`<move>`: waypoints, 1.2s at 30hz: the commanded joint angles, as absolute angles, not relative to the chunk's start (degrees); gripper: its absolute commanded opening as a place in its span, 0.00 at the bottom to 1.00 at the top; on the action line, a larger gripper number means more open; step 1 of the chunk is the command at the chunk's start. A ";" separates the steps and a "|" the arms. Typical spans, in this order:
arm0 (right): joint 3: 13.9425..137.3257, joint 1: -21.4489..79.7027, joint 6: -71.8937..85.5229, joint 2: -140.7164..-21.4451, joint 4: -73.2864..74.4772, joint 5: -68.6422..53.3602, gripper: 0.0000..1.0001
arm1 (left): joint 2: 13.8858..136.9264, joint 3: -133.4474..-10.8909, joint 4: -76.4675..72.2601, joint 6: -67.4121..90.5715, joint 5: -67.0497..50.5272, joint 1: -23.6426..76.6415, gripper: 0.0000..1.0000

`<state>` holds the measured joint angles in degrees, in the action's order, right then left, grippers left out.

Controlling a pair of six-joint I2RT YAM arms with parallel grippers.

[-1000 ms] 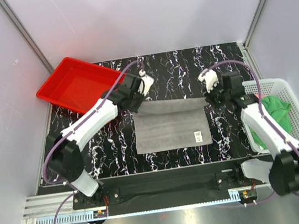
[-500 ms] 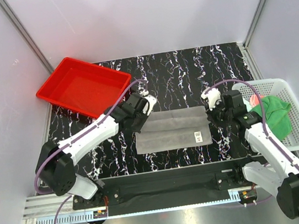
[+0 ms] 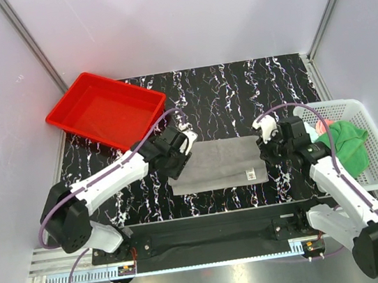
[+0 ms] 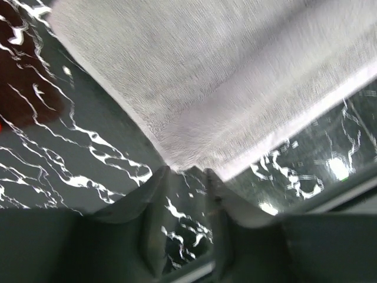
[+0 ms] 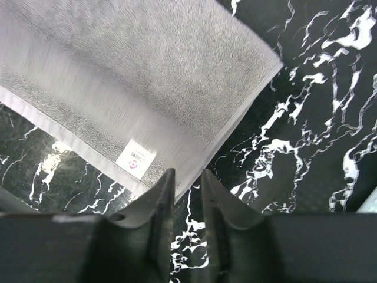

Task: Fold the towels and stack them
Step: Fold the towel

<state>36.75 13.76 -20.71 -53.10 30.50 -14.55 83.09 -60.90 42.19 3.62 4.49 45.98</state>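
Left end effector (image 4: 185,172) opens above a left corner of the grey cloth towel (image 3: 217,164) on the black marbled bench (image 3: 225,94); right end effector (image 5: 187,174) nearly closed, grip indeterminate; towel likely limp, light, so take corners.

A small white label (image 5: 136,159) sits by the near corner of the grey towel (image 5: 135,82). It carries a tiny reddish mark and a line of print, both too small to read.
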 commanded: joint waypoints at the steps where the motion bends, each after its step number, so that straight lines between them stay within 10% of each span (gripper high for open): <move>1: 40.16 14.24 -19.70 -50.19 31.64 -16.87 0.34 | 78.93 -63.97 45.43 5.36 2.81 47.90 0.45; 10: 45.34 14.33 6.30 -54.21 24.43 -15.04 0.34 | 78.31 -63.20 39.29 19.15 11.59 48.43 0.53; 16: 55.99 14.33 31.44 -67.91 44.64 -1.74 0.25 | 80.07 -58.04 39.92 29.17 11.00 44.39 0.59; 36: 42.53 14.33 40.69 -70.14 44.02 5.00 0.28 | 76.64 -41.13 25.49 35.51 0.97 35.25 0.62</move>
<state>38.35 14.00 39.70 -70.59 42.28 0.56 79.11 -40.99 28.88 34.54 1.61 35.79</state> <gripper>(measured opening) 0.276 0.624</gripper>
